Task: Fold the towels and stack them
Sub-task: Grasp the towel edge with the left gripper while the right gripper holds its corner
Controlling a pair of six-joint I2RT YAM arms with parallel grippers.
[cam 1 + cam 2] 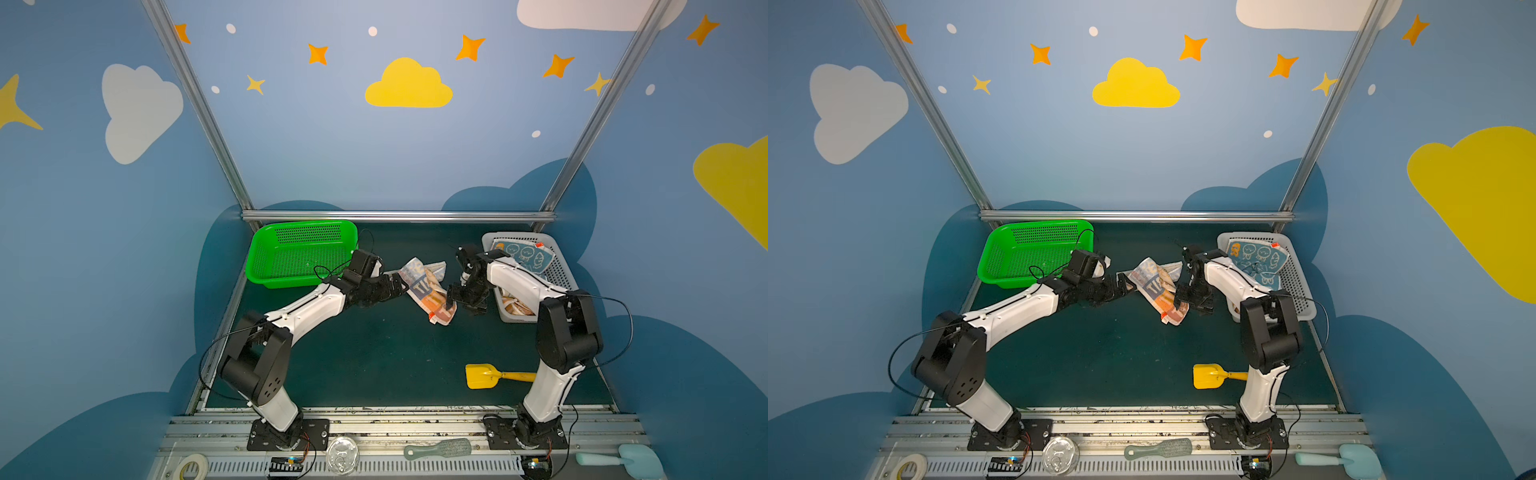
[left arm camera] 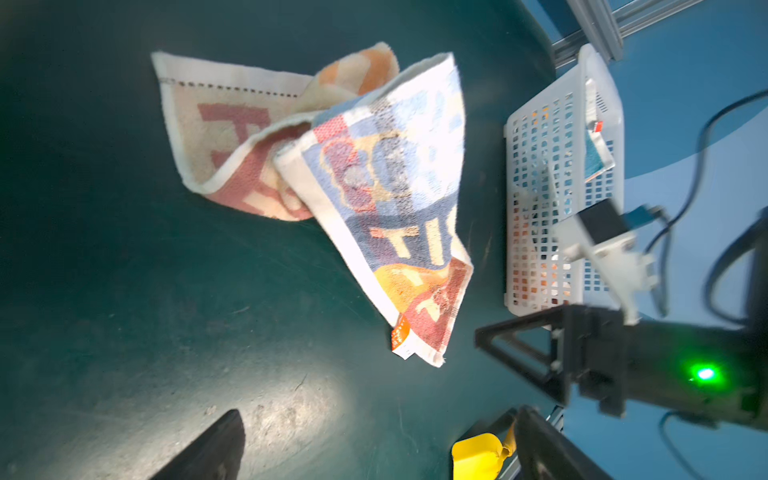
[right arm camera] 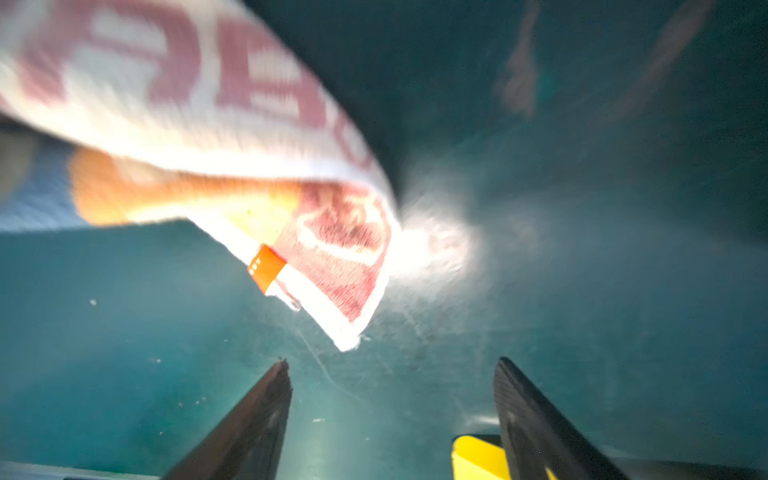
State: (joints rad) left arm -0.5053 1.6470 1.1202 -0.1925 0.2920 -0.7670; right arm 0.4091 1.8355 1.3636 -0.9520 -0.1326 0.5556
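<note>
Lying just ahead of right pincer [image 3: 392, 360]: towel [image 3: 340, 232] (crumpled).

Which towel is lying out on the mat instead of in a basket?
The crumpled cream, orange and blue lettered towel on the dark mat. The blue cartoon-print towel lies in the white basket.

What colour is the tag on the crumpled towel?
Orange; the tag shows best in the right wrist view.

Flat blue walls [image 1: 316, 166] were painted with a yellow cloud [image 1: 408, 85], a white cloud [image 1: 137, 112] and orange stars [image 1: 318, 54]. They were framed by silver aluminium bars [image 1: 399, 216]. A dark green mat [image 1: 374, 353] was laid below, marked by a glare patch [image 2: 299, 399].
</note>
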